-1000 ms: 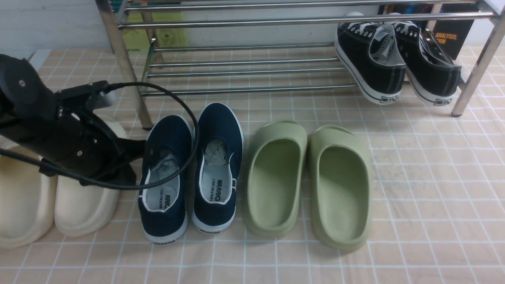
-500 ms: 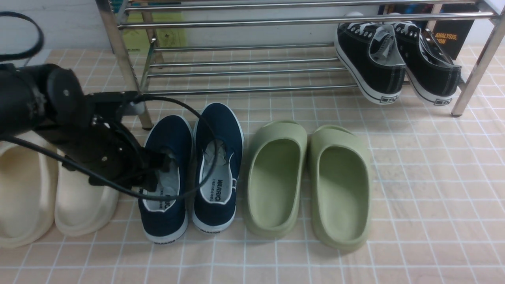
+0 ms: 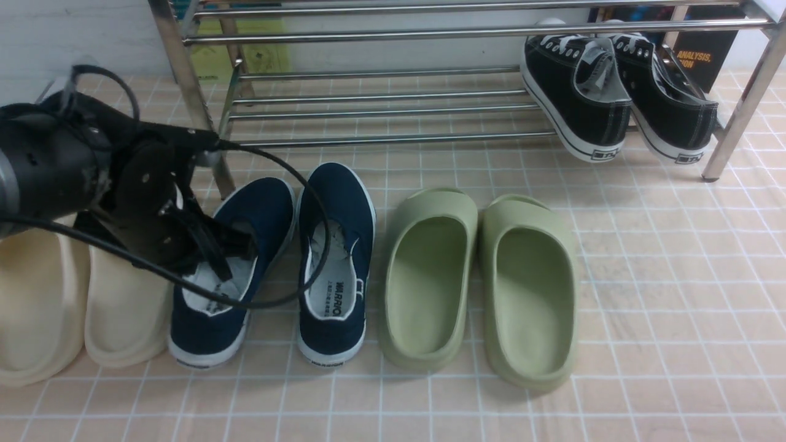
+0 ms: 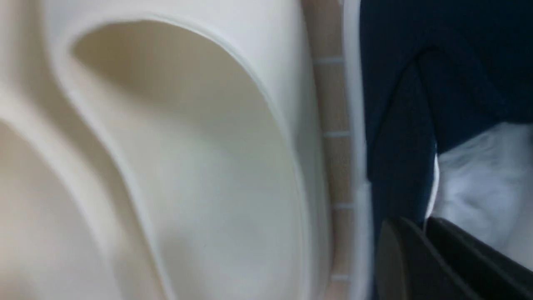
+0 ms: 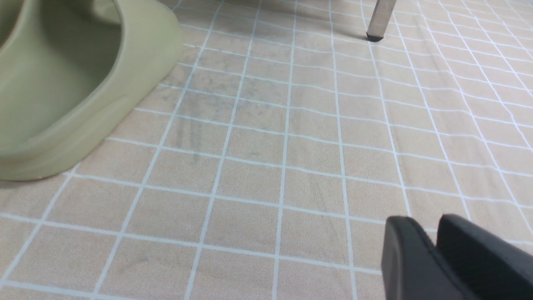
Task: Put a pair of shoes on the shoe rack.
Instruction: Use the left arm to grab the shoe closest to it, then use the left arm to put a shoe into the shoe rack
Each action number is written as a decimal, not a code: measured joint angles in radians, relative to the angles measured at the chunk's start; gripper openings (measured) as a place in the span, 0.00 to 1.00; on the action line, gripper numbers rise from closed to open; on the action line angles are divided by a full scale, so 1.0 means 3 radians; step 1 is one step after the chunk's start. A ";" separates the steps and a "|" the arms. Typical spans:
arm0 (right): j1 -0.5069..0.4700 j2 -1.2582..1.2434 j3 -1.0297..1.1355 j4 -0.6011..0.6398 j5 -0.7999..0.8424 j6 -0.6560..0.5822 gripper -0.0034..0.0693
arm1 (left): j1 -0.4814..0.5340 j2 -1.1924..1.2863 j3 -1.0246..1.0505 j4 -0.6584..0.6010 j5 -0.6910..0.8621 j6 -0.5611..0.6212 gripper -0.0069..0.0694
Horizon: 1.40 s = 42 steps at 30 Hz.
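Your left gripper (image 3: pixel 241 244) pinches one navy-blue canvas slip-on (image 3: pixel 261 205) by its collar, yet neither it nor its mate (image 3: pixel 336 202) sits on the chrome tube rack (image 3: pixel 393 113).

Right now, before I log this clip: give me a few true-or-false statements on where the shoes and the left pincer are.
1. The left pincer is closed on the collar of the left navy slip-on. True.
2. The black lace-up sneakers rest tilted on the right end of the chrome shoe rack. True.
3. The right navy slip-on already sits on the chrome shoe rack. False: it lies on the checked cloth in front of the rack.
4. The green foam slides stand left of the cream slides. False: the green pair is right of the navy pair, and the cream pair is at the far left.
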 joint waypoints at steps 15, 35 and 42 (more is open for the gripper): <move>0.0000 0.0000 0.0000 0.0000 0.0000 0.0000 0.23 | 0.0011 -0.0533 -0.0337 -0.0611 -0.0322 -0.0023 0.15; 0.0000 0.0000 0.0000 0.0000 0.0000 0.0000 0.26 | 0.0011 0.0345 -0.0420 -0.0759 -0.2599 0.0055 0.14; 0.0000 0.0000 0.0000 0.0000 0.0000 0.0000 0.26 | 0.0022 0.0861 -0.0493 -0.1103 -0.3583 0.0455 0.14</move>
